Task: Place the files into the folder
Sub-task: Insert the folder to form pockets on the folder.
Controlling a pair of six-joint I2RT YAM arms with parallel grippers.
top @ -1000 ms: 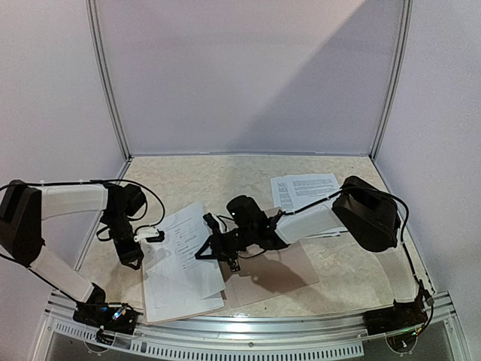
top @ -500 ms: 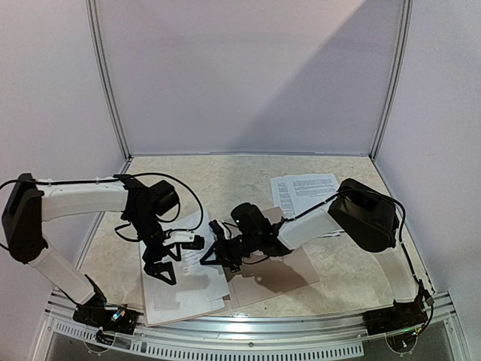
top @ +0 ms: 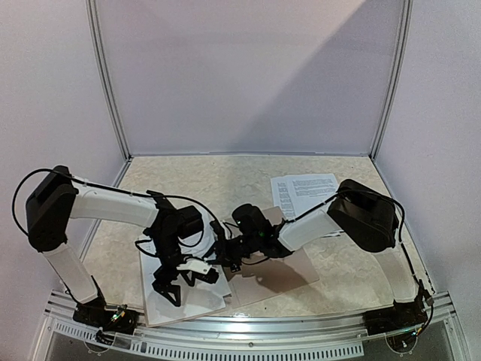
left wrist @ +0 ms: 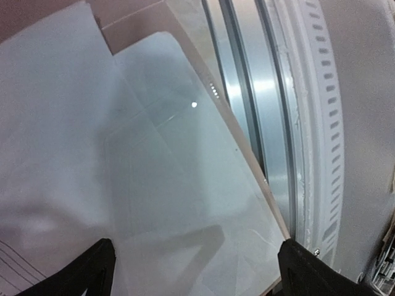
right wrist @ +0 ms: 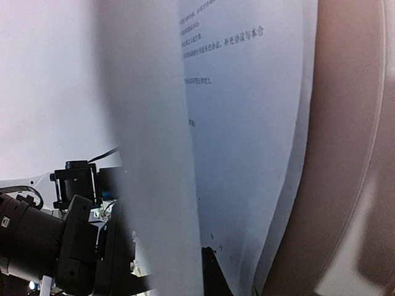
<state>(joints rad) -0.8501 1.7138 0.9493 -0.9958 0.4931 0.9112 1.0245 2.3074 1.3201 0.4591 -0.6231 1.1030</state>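
The taupe folder (top: 282, 272) lies open near the table's front. Several white sheets (top: 188, 304) lie on its left half. My left gripper (top: 188, 283) hovers over them, open and empty. The left wrist view shows its fingers (left wrist: 92, 271) spread wide above a glossy sleeved sheet (left wrist: 166, 185), with the folder's tan edge (left wrist: 244, 132) beside it. My right gripper (top: 219, 254) sits at the sheets' right edge, near the spine. In the right wrist view a printed sheet (right wrist: 247, 123) curls up close to the camera. One dark finger (right wrist: 216, 274) shows against it, and the other is hidden. The brown folder (right wrist: 345, 154) is on the right.
More printed sheets (top: 304, 192) lie at the back right, behind the right arm. The metal rail (top: 248, 327) of the table's front edge runs just past the folder, also seen in the left wrist view (left wrist: 271, 123). White walls enclose the sides and back.
My left arm has swung right and toward the front, from beside the sheets' left edge to above them. My right gripper has barely moved at the sheets' right edge.
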